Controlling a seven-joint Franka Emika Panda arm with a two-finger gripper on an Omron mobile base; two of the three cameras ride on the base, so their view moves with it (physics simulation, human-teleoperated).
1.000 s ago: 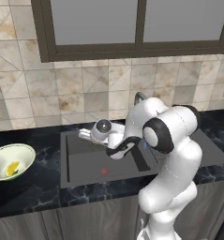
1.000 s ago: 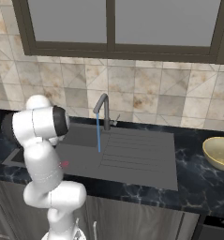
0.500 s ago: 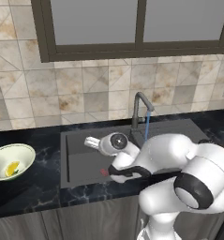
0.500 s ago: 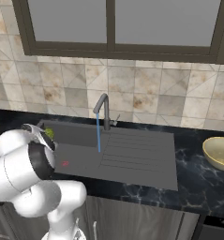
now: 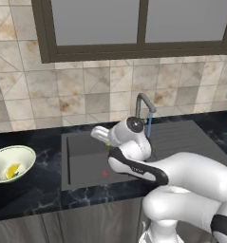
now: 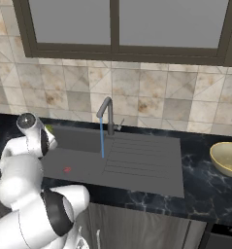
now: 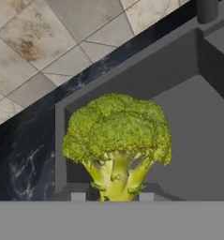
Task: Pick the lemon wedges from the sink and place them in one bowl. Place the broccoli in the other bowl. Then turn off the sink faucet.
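Hand view's got the claw (image 7: 112,197) clamped on the broccoli (image 7: 117,140) stem, mid-frame, held above the sink (image 7: 197,140) near its back-left rim, open basin at right.

Backsplash wall (image 5: 86,95): beige/tan stone tiles in mixed diagonal pattern. Above it, window (image 6: 117,24) with dark brown frame, grey panes. Counter (image 6: 200,189): black marble with white veining. Grey-brown cabinet fronts (image 6: 137,228) below. Lighting flat, even.
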